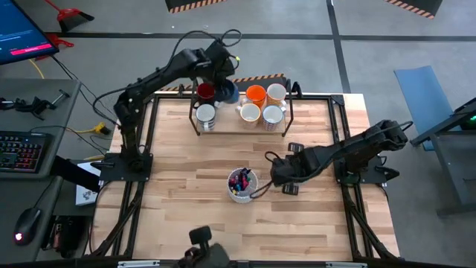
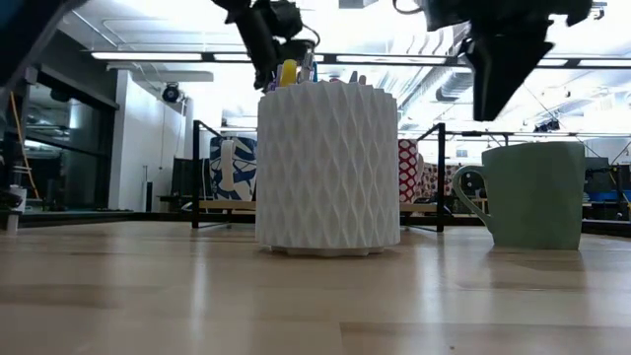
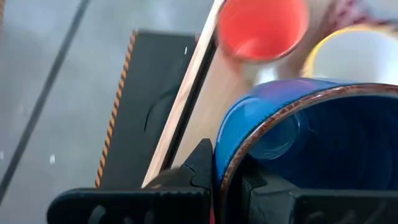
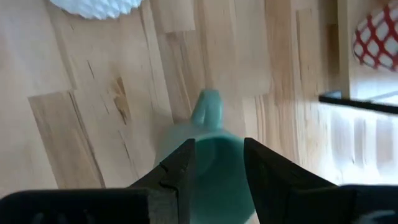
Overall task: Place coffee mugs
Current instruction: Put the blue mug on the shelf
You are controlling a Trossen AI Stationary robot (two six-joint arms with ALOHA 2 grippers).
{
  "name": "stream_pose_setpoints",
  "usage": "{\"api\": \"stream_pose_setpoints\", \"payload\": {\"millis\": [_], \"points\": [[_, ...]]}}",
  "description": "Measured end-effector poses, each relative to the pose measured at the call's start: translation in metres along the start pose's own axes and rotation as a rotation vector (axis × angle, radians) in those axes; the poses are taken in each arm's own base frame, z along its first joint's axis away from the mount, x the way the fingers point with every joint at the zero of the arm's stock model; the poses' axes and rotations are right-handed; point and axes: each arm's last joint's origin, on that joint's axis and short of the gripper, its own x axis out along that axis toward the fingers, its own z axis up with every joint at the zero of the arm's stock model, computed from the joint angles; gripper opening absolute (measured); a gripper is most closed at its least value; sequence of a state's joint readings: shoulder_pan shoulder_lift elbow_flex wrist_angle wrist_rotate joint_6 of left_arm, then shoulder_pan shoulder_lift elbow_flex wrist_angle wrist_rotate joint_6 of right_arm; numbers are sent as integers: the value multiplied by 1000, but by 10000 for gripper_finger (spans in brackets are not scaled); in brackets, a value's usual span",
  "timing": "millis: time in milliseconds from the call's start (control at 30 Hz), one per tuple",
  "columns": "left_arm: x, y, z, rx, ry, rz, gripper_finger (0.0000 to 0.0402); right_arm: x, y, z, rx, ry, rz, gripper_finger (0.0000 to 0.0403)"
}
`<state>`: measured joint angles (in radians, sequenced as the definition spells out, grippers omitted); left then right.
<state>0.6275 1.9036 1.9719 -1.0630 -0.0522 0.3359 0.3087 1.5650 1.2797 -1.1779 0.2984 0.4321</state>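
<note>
My left gripper [image 1: 223, 88] is at the far edge over the wooden tray [image 1: 242, 128], shut on a blue mug [image 3: 311, 143]. Beside it on the tray stand a red mug [image 1: 206, 91], an orange mug [image 1: 256, 94] and several white or cream mugs [image 1: 273, 115]. A green mug [image 2: 532, 194] stands upright on its base on the table at the right. My right gripper [image 4: 217, 163] hovers open just above it, its fingers pointing down over the rim, handle [image 4: 208, 109] beyond them. My left gripper pinches the blue mug's rim [image 3: 229, 167], one finger [image 3: 200, 167] outside the wall and the other [image 3: 264, 186] inside the mug. The fingers come slanting down from above. The mug sits tilted in the hold; its base is out of view.
A white ribbed cup full of pens [image 1: 240, 184] stands on the table just left of the green mug. The black frame [image 1: 338, 119] rims the wooden table, and a rail [image 4: 360, 102] lies near my right gripper.
</note>
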Motion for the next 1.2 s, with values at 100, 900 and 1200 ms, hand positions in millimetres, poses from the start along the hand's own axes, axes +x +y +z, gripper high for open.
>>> {"api": "stream_pose_setpoints", "payload": {"millis": [100, 900, 1200], "points": [[9, 11, 2, -20, 60, -11, 5, -4, 8, -8, 16, 6, -38, 114], [91, 18, 1, -16, 186, -51, 4, -16, 41, -26, 79, -73, -45, 115], [101, 16, -2, -16, 214, -60, 4, -18, 45, -28, 80, -85, -46, 115]]}}
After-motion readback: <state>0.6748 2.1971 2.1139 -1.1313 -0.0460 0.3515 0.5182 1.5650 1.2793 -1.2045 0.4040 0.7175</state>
